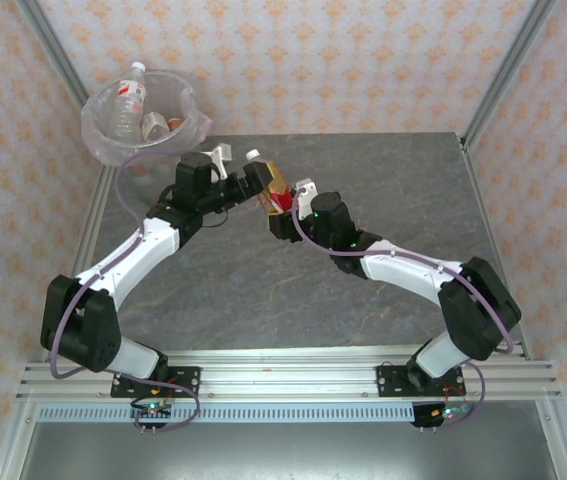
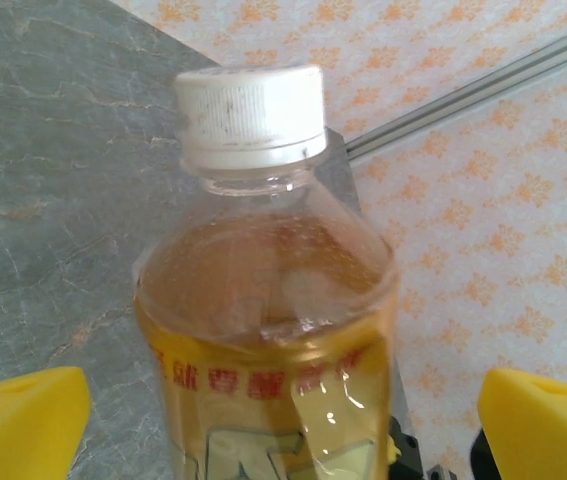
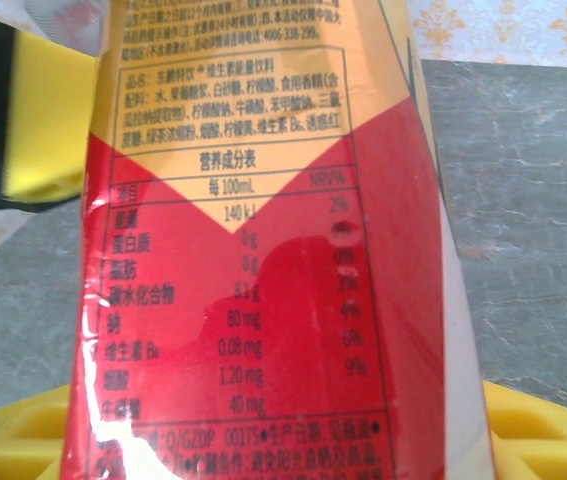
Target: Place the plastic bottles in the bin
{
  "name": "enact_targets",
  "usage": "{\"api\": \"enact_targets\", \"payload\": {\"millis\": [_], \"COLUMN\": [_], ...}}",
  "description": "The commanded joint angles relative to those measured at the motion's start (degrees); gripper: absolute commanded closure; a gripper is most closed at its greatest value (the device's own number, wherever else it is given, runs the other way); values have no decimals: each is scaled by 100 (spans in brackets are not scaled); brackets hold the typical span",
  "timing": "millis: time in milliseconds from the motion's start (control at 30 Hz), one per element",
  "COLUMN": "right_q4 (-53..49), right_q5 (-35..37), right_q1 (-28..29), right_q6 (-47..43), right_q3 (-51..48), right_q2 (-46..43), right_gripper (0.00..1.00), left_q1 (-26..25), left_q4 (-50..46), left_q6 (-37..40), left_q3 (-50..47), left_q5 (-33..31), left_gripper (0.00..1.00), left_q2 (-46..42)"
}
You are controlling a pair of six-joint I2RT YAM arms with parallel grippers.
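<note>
Clamping the amber bottle by its red label, R gripper is holding it over the table. L gripper is sitting w/ jaws wide apart either side of it.

On the bottle: 营养成分表, 每100mL, 140 kJ

In the left wrist view the amber bottle runs off the bottom edge, and its white cap is sharp. From above, the right gripper hides its base — the bottles in the far-left bin overlap, too small to count.
</note>
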Motion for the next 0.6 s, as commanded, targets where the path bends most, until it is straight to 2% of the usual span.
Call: {"api": "enact_targets", "payload": {"millis": [0, 100, 400, 567], "right_q4": [475, 569, 770, 758], "right_q5": [-270, -305, -499, -743], "right_q1": [106, 123, 194, 194], "right_q6": [224, 367, 508, 409], "right_q3": [-54, -93, -216, -260], "right_q2": [-244, -295, -299, -332], "right_gripper": [46, 46, 45, 33], "left_q1": [-180, -274, -365, -362], "left_q4": [-154, -74, -299, -138], "left_q6": [234, 270, 391, 351], "left_q3": [270, 209, 331, 339], "left_q5": [-118, -210, -373, -184], "left_gripper": [0, 2, 29, 40], "left_q2": [202, 204, 322, 349]}}
